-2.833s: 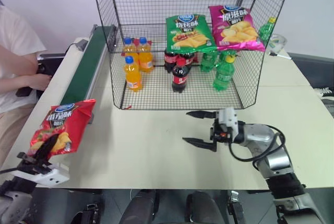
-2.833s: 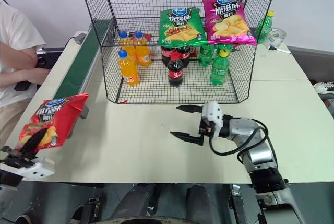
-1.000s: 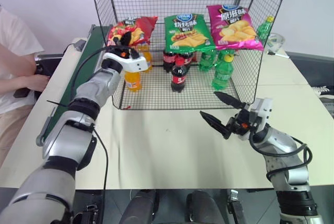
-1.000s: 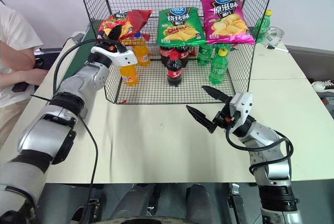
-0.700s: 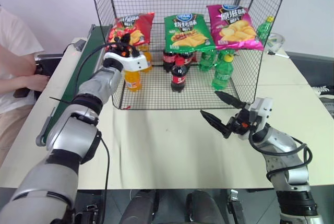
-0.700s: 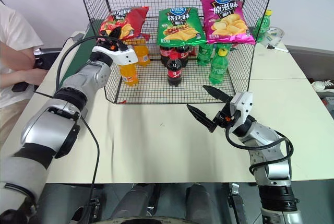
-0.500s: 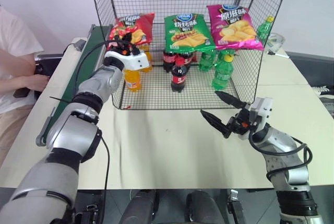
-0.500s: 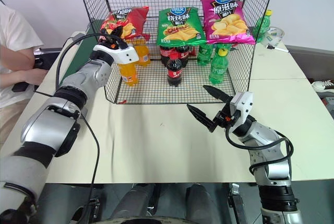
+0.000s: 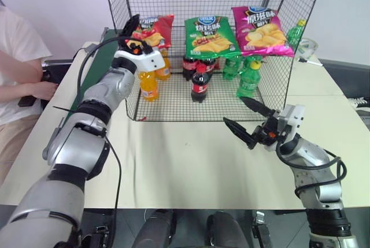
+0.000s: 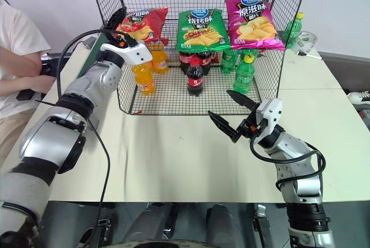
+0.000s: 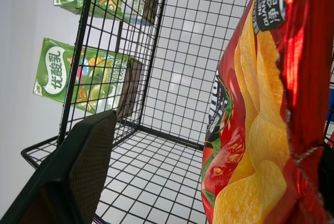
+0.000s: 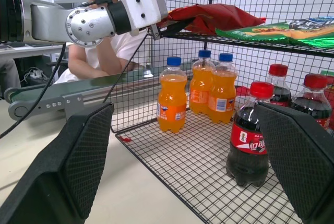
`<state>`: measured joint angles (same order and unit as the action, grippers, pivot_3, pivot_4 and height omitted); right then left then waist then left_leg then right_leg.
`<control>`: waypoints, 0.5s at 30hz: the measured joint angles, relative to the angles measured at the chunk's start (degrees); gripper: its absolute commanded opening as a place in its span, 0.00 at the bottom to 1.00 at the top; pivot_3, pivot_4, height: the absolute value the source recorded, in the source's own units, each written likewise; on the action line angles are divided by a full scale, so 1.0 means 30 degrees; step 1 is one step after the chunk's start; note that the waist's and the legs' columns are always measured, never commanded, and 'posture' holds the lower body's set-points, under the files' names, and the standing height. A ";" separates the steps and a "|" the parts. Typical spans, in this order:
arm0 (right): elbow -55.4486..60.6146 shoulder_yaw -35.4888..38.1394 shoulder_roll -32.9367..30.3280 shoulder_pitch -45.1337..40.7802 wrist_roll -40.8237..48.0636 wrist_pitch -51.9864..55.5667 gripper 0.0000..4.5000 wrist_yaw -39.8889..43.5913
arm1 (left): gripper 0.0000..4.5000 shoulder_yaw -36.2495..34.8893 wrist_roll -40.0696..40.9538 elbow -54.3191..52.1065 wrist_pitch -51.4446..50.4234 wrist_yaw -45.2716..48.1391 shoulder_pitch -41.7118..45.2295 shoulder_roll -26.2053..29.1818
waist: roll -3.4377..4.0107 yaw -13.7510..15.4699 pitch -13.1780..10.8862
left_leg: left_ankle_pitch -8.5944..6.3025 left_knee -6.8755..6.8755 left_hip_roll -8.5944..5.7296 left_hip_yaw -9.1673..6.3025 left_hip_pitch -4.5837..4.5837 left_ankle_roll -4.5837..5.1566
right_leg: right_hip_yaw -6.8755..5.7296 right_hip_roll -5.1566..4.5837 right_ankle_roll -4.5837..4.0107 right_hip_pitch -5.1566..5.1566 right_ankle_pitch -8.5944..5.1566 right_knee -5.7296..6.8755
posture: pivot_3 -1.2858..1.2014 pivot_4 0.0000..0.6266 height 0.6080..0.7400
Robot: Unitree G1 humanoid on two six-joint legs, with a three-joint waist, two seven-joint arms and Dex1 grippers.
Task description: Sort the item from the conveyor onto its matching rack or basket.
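Beige table (image 9: 173, 155) carries the black wire rack (image 9: 277, 86). Left gripper (image 9: 134, 28), raised, fingers spread wide around the crinkly red item (image 9: 153, 30) on the shelf. Right gripper (image 9: 247, 122) gapes, empty.

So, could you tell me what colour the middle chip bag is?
The middle chip bag is green, clearest in the left eye view.

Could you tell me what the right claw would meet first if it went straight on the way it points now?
Probably the cola bottle at the front of the rack's bottom shelf. The open right claw points that way over bare table, though depth is hard to judge.
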<state>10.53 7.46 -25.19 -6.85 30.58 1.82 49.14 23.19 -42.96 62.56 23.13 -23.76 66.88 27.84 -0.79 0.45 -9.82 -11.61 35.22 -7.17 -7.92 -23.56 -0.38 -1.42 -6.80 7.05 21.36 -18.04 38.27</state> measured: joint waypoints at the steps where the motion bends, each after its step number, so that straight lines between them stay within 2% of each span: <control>1: -0.0019 0.0003 0.0011 0.0000 -0.0001 -0.0023 1.00 -0.0010 | 1.00 -0.0095 0.0105 -0.0517 0.0061 0.0200 -0.0316 0.0157 | 0.0001 -0.0020 0.0001 | 0.0000 0.0000 0.0000 0.0000 0.0000 0.0000 | 0.0002 0.0000 -0.0001 0.0000 0.0000 0.0000 | 0.52 0.24 1.00; 6: -0.0115 0.0033 0.0064 0.0125 -0.0002 -0.0302 1.00 0.0060 | 1.00 -0.0790 0.1044 -0.5584 0.0159 0.1930 -0.3548 0.1189 | 0.0006 -0.0099 0.0003 | 0.0001 -0.0004 0.0003 0.0001 0.0000 -0.0001 | 0.0019 -0.0001 -0.0003 0.0009 0.0001 0.0002 | 0.52 0.24 1.00; 12: -0.0293 0.0203 0.0027 0.0341 -0.0011 -0.0376 1.00 0.0122 | 1.00 -0.3162 0.3169 -1.5029 -0.0988 0.5772 -1.0156 0.3246 | 0.0016 -0.0456 -0.0003 | 0.0002 -0.0035 0.0018 0.0003 -0.0010 -0.0004 | 0.0089 0.0003 -0.0014 0.0053 0.0002 -0.0001 | 0.52 0.24 1.00; 13: -0.0311 0.0233 0.0013 0.0349 -0.0014 -0.0371 1.00 0.0134 | 1.00 -0.3621 0.3828 -1.5756 -0.1144 0.6344 -1.0628 0.3348 | 0.0021 -0.0423 -0.0001 | 0.0002 -0.0034 0.0019 0.0003 -0.0010 -0.0004 | 0.0088 0.0005 -0.0016 0.0055 0.0003 0.0001 | 0.52 0.24 1.00; 15: -0.0278 0.0264 -0.0067 0.0513 -0.0003 -0.0396 1.00 0.0325 | 1.00 -0.5382 0.7489 -1.8037 -0.1491 0.8582 -1.2641 0.3428 | 0.0045 -0.0414 0.0014 | 0.0000 -0.0029 0.0020 0.0004 0.0002 -0.0002 | 0.0095 -0.0005 -0.0018 0.0032 0.0003 -0.0012 | 0.52 0.24 1.00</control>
<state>9.70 8.25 -25.39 -5.31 30.57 0.63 50.12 7.04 -20.49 8.45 18.66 1.99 28.96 38.12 -0.65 -0.79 -9.78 -11.61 35.13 -7.11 -7.90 -23.55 -0.38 -1.13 -6.81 7.00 21.46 -18.03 38.23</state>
